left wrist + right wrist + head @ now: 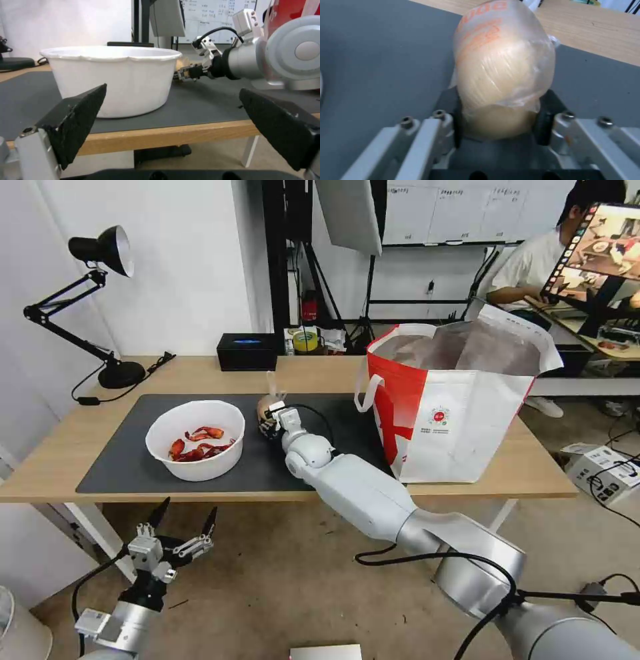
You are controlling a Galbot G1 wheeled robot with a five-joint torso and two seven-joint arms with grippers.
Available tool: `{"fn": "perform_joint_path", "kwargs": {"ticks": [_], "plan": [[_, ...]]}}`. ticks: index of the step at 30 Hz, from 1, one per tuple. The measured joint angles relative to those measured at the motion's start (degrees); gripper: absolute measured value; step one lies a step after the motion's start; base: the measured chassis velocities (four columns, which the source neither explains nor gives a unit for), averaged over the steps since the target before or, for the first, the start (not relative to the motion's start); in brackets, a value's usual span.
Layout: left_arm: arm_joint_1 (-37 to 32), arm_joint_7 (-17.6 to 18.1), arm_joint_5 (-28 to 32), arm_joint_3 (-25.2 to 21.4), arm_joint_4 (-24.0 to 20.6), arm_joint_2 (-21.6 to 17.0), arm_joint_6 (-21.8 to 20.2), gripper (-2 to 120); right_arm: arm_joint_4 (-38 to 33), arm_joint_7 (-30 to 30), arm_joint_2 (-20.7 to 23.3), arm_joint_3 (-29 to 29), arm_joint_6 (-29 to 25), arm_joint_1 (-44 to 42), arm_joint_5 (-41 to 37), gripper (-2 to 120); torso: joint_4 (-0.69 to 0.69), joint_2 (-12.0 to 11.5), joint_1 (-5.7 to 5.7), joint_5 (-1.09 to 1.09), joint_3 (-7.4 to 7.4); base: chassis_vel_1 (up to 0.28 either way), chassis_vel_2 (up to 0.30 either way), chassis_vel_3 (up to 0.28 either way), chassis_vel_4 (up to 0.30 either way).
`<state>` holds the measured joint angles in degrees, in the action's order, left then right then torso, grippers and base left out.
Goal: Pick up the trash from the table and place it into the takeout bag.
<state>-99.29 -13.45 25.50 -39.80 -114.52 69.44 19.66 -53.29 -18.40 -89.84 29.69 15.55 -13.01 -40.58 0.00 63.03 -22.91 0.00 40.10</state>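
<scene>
Head view: right gripper (269, 415) pinches the bagged bun (267, 403) on the grey mat (120, 460) between crayfish bowl (195, 439) and takeout bag (460, 400); left wrist view: left gripper (173, 125) is held spread in front of the table edge (166, 132); right wrist view: fingers (542, 117) clamp the bun.

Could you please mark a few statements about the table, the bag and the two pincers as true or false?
1. The right pincer is shut on the tan bun in a clear plastic bag. True.
2. The white round bowl holds cherry tomatoes. False: it holds red crayfish shells.
3. The left pincer is held open, in front of the light-wood table's front edge. True.
4. The red-and-white takeout bag lies flat on the floor. False: it stands upright on the table, mouth open.
</scene>
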Motion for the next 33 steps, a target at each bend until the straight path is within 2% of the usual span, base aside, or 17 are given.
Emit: {"fn": "perform_joint_path", "kwargs": {"ticks": [1,4,9,11,12,15,17,19,20,23,24,27,28,31,33], "plan": [[0.0,0.0,0.0,0.0,0.0,0.0,0.0,100,0.0,0.0,0.0,0.0,0.0,0.0,0.0,39,0.0,0.0,0.0,0.0,0.0,0.0,0.0,0.0,0.0],[-0.1,0.0,0.0,0.0,-0.1,0.0,0.0,100,-1.8,-0.9,0.7,0.0,0.0,-0.6,-0.5,23,0.01,0.0,0.0,0.0,0.0,0.0,0.0,0.0,0.0],[-0.2,0.0,-0.1,0.2,-0.1,0.0,0.1,100,-5.9,-2.6,2.8,0.3,-0.2,-1.4,-0.5,12,0.02,0.0,-0.01,0.0,0.01,0.0,0.0,0.0,0.0],[0.0,0.0,-0.1,0.9,0.0,-0.1,0.0,100,-11.1,-4.3,6.1,0.8,-1.9,-2.4,0.1,6,0.01,0.0,0.0,0.0,0.01,0.0,0.0,0.0,0.0],[0.0,0.0,-0.1,0.9,0.0,-0.1,0.0,100,-11.1,-4.3,6.1,0.8,-1.9,-2.4,0.1,6,0.01,0.0,0.0,0.0,0.01,0.0,0.0,0.0,0.0],[0.6,0.0,-0.4,2.1,0.6,-0.1,-0.1,100,-18.8,-5.5,10.8,0.8,-3.1,-4.3,0.2,6,0.0,0.0,-0.01,0.0,0.01,0.0,0.0,0.0,0.0],[0.7,0.0,-0.5,2.2,0.7,0.0,-0.1,100,-20.8,-5.7,11.9,0.7,-3.3,-4.8,0.2,6,0.01,0.0,-0.01,0.01,0.01,0.0,0.0,0.0,0.0],[1.0,0.0,-0.7,2.6,0.9,0.4,-0.3,100,-27.9,-6.2,16.1,0.5,-3.4,-6.3,-0.3,6,0.01,0.0,-0.01,0.01,0.01,0.0,0.0,0.0,0.0],[1.0,0.0,-0.7,2.6,0.9,0.4,-0.3,100,-27.9,-6.2,16.1,0.5,-3.4,-6.3,-0.3,6,0.01,0.0,-0.01,0.01,0.01,0.0,0.0,0.0,0.0],[1.1,0.0,-1.2,2.7,0.8,0.5,-0.3,100,-39.9,-6.7,23.0,-1.4,-3.4,-8.5,-1.2,6,0.0,0.0,0.0,0.02,0.01,0.0,0.0,0.0,0.0],[1.1,0.0,-1.2,2.7,0.8,0.5,-0.3,100,-39.9,-6.7,23.0,-1.4,-3.4,-8.5,-1.2,6,0.0,0.0,0.0,0.02,0.01,0.0,0.0,0.0,0.0],[0.9,0.3,-1.4,2.7,0.8,0.6,-0.3,100,-47.9,-6.7,27.3,-4.6,-3.7,-10.3,-1.3,6,0.01,0.0,-0.01,0.02,0.0,0.0,0.0,0.0,0.0],[0.9,0.3,-1.4,2.7,0.8,0.6,-0.3,100,-47.9,-6.7,27.3,-4.6,-3.7,-10.3,-1.3,6,0.01,0.0,-0.01,0.02,0.0,0.0,0.0,0.0,0.0],[0.8,0.6,-1.5,2.9,0.6,0.7,-0.4,100,-56.9,-6.5,33.4,-12.0,-4.2,-14.2,-1.3,6,0.0,0.0,0.0,0.01,0.0,0.0,0.0,0.0,0.0],[0.7,0.6,-1.5,2.9,0.4,0.7,-0.4,100,-58.7,-6.4,35.1,-14.1,-4.5,-15.6,-1.2,6,0.0,0.0,0.0,0.01,0.0,0.0,0.0,0.0,0.0]]}}
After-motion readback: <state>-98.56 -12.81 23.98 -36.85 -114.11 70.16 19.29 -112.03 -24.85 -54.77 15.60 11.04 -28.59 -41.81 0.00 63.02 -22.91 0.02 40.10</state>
